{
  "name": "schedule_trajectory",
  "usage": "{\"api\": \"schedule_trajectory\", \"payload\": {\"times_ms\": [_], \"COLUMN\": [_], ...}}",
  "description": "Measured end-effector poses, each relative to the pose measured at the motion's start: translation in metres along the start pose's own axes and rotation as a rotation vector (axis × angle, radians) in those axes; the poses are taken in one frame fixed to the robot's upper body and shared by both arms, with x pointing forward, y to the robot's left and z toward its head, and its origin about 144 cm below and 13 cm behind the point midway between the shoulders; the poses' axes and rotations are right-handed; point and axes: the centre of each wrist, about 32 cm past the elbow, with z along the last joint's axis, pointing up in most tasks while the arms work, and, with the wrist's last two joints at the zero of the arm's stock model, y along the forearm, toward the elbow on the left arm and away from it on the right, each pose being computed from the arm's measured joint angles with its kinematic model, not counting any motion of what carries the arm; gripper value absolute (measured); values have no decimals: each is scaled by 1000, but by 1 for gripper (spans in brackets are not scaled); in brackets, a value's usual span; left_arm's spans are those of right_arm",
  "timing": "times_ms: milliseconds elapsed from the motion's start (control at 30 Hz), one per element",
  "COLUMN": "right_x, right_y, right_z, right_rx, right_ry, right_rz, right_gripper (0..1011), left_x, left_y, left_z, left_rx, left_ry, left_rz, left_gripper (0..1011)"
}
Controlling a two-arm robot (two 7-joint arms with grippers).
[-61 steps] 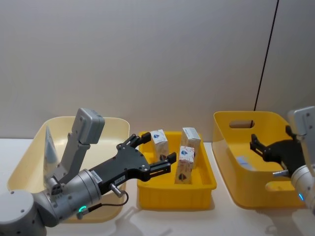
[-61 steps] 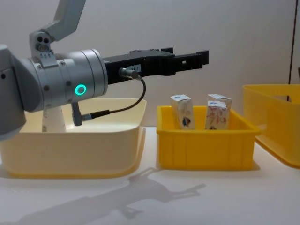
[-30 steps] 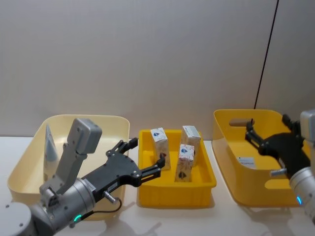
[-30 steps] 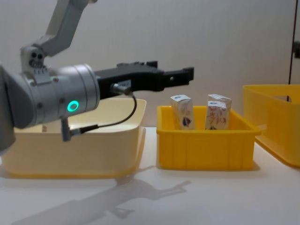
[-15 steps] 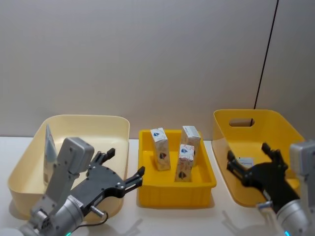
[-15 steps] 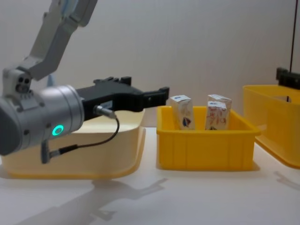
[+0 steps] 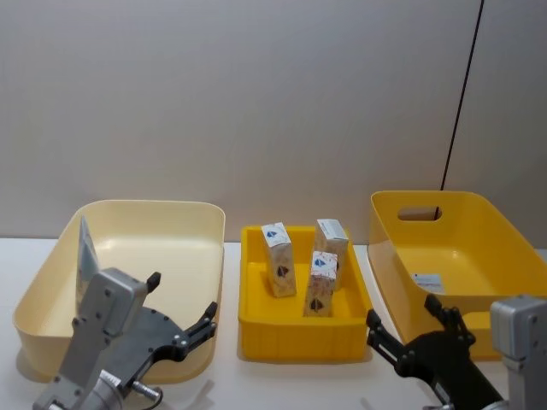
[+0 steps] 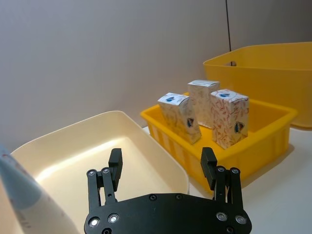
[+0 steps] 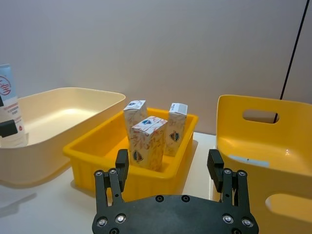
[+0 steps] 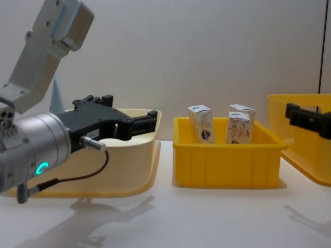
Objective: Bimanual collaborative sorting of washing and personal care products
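On the head camera, the yellow bin [image 7: 303, 326] sits mid-table [image 7: 291, 384] with three white cartons printed red and blue. The left carton [image 7: 277, 248] stands tilted at the bin's 10 o'clock, the rear carton [image 7: 330, 241] at 1 o'clock, and the front carton [image 7: 321, 286] near the middle. The cream tub [image 7: 145, 205] lies at the bin's 9 o'clock and the yellow basket [image 7: 427, 195] at its 3 o'clock. The light-blue tube [image 7: 85, 260] leans on the tub's wall at the tub's 9 o'clock. My left pincer [image 7: 181, 301] hangs at the tub's 5 o'clock, spread wide and empty. My right pincer [image 7: 402, 312] hangs at the bin's 4 o'clock, also wide and empty.

From my left wrist, the left pincer [image 8: 162, 156] gapes over the cream tub's [image 8: 97, 122] rim. Beyond it, in the yellow bin [image 8: 263, 141], stand the left carton [image 8: 179, 117], rear carton [image 8: 203, 100] and front carton [image 8: 229, 118]. The light-blue tube [image 8: 19, 195] is close by.

From my right wrist, the right pincer [image 9: 167, 158] is spread wide with nothing in it. It faces the yellow bin [image 9: 97, 156] and its left carton [image 9: 135, 117], front carton [image 9: 147, 142] and rear carton [image 9: 176, 122]. The light-blue tube [image 9: 9, 112] shows its red circular logo, and the yellow basket [image 9: 273, 105] stands beside the bin.

On the chest camera, my left pincer [image 10: 130, 107] hovers level with the cream tub's [image 10: 145, 155] rim, at the bin's 9 o'clock. My right pincer [image 10: 300, 115] comes in at the bin's 3 o'clock.
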Motion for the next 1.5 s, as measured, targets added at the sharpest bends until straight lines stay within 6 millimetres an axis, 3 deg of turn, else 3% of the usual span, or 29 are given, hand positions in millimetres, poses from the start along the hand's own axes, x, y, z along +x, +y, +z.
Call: {"api": "schedule_trajectory", "payload": {"times_ms": [833,1500], "right_x": [-3,-6], "right_y": [-1,51], "right_z": [-1,4], "right_rx": [-4,-26], "right_ry": [16,16], "right_rz": [13,30], "right_gripper": [1001,1001], "left_x": [-3,-3], "left_y": [7,7], "left_z": [-2,-3], "left_rx": [6,7], "left_ry": [-21,-21], "left_rz": [41,41], "left_gripper": [1003,1003]}}
